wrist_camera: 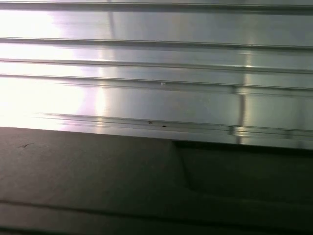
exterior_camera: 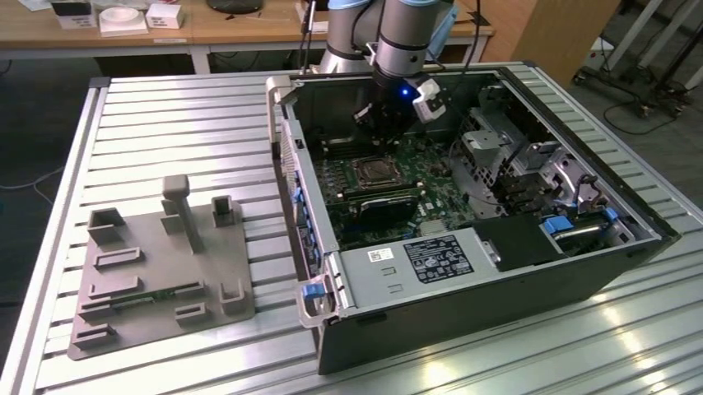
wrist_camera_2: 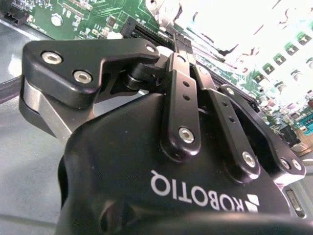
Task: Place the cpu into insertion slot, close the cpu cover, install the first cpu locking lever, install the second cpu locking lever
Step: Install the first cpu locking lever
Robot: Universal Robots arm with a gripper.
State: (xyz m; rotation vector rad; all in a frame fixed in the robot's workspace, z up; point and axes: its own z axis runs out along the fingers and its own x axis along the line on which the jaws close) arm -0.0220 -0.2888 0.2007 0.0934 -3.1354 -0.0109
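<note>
Jaws hang inside the computer case [exterior_camera: 462, 317], just above the insertion slot [exterior_camera: 374, 173]; they are closed. Judged step: work at the slot, cpu seating unconfirmed. Any descent calls for square alignment.

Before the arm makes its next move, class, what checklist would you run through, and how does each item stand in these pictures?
1. The gripper is inside the open computer case: ok.
2. The insertion slot is unblocked in the exterior view: ok.
3. The gripper is centred over the insertion slot: cannot tell.
4. Whereabouts of the cpu: cannot tell.
5. The grey fixture on the table stands apart from the computer case: ok.
</note>
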